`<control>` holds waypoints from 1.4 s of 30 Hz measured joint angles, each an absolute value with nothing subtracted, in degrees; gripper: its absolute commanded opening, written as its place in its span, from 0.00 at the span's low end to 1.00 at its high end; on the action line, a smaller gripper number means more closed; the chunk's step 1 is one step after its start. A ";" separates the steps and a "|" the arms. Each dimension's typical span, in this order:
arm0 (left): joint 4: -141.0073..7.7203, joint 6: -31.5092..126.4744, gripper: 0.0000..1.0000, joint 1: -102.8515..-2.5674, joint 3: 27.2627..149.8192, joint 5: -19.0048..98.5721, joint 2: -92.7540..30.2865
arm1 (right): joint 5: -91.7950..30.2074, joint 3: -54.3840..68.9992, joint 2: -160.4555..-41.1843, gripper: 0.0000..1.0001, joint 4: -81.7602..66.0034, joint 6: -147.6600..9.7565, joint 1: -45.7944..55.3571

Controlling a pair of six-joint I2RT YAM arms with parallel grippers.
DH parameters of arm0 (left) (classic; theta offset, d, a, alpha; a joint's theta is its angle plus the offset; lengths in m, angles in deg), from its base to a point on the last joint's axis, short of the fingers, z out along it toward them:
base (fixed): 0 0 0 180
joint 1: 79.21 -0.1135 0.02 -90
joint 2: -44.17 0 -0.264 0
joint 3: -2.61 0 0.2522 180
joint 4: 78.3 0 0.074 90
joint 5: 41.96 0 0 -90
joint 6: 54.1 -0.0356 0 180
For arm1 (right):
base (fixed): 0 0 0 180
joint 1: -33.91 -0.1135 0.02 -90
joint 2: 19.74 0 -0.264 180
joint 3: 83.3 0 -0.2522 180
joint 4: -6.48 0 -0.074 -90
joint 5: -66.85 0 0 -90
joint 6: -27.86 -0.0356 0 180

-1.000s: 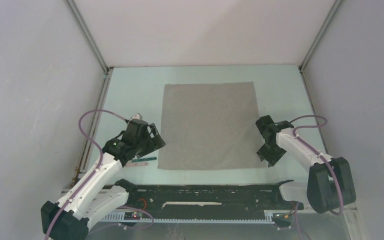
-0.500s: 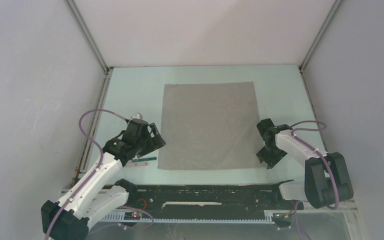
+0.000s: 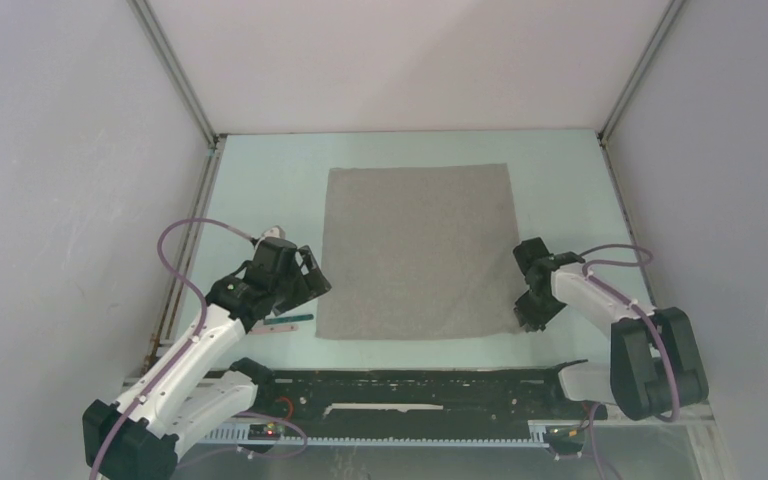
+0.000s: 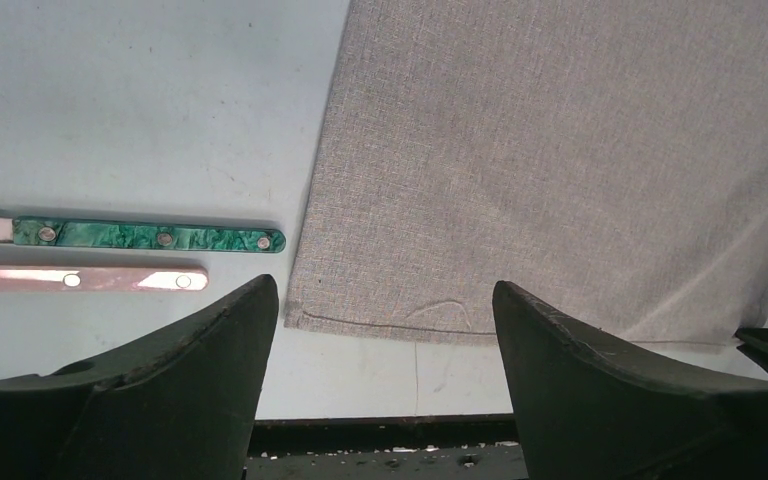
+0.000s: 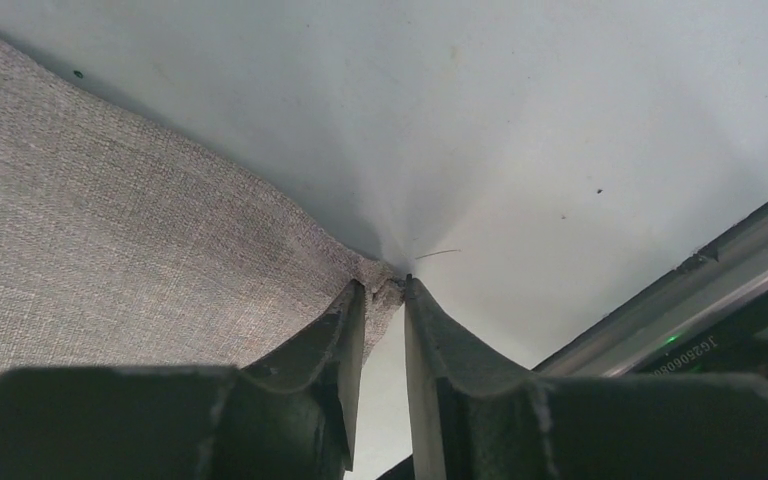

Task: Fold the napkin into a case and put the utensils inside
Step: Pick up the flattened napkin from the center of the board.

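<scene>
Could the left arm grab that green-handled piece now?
Probably yes: the green-handled piece lies uncovered beside the napkin, just ahead of the open jaws on the left arm. A pale piece close alongside might crowd them.

The utensils [image 4: 148, 237] run off-frame — only their handles show.

Flat unfolded napkin [image 3: 415, 250]; right gripper [image 3: 526, 320] at near-right corner, seemingly pinching.

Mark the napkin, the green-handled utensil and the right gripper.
napkin [image 3: 415, 250]: top view, middle of the cloth.
green-handled utensil [image 4: 150, 236]: left wrist view, mid-handle.
right gripper [image 5: 384, 289]: right wrist view, between fingertips at the napkin corner.
</scene>
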State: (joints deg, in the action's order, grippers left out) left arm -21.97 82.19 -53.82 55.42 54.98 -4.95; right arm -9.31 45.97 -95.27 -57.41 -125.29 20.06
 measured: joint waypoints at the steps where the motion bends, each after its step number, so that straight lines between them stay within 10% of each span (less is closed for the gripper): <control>1: -21.97 82.19 0.87 -53.82 55.42 55.03 -4.95 | -9.31 46.36 -94.72 0.26 -57.15 -125.60 20.06; 7: -21.97 82.32 0.88 -53.82 55.33 55.40 -4.95 | -9.37 50.32 -88.84 0.00 -54.02 -127.59 19.95; 15: -21.51 84.09 0.89 -53.82 52.67 56.03 -4.95 | -9.44 53.90 -81.56 0.00 -52.30 -127.48 19.93; 21: -21.25 86.14 0.89 -53.82 49.87 56.38 -5.48 | -10.27 54.54 -75.44 0.56 -52.76 -125.05 20.08; 42: -20.73 85.79 0.89 -53.82 51.33 56.89 -5.74 | -10.31 50.28 -76.21 0.64 -61.81 -124.20 19.62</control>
State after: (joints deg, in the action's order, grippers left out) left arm -20.73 85.79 -53.82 51.33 56.89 -5.74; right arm -10.31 50.28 -76.21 -61.81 -124.20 19.62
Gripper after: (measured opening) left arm 0.887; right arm 0.611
